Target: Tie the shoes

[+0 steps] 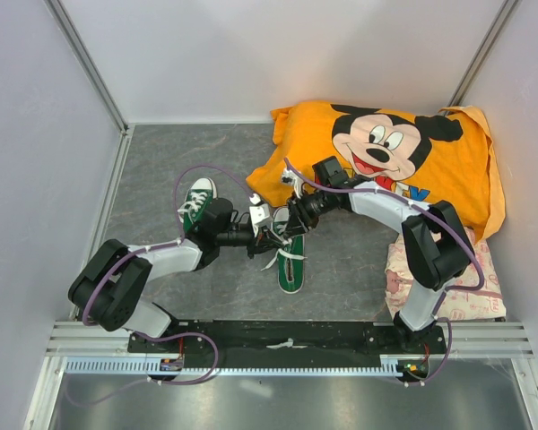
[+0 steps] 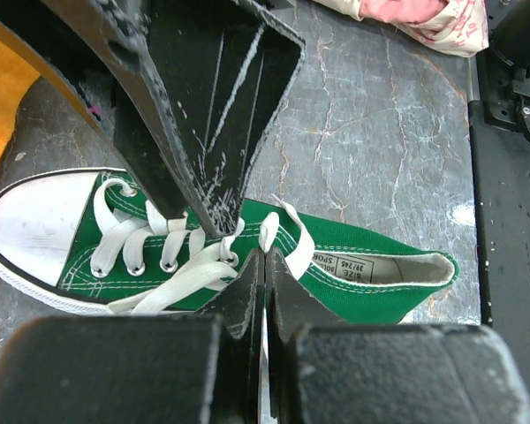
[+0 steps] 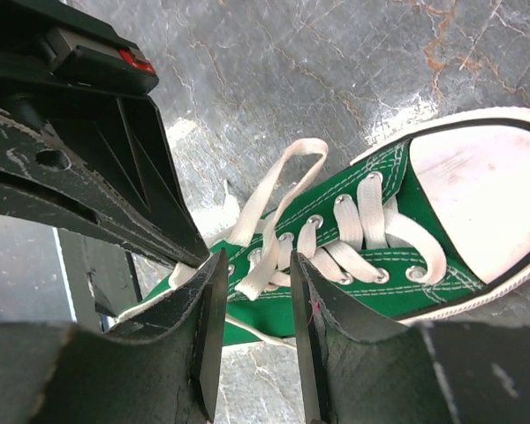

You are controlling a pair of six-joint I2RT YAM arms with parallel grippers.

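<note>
Shut low in the frame, my left tool (image 2: 263,262) pinches the long white lace (image 2: 269,234) of the green canvas sneaker (image 2: 344,243), while my right tool (image 3: 258,261) gapes open, so a tug could slip it free.

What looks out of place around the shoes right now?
Nothing looks spilled or damaged. The pair is split up: the centre shoe lies with its laces loose and untied, while the left shoe sits apart from it.
</note>
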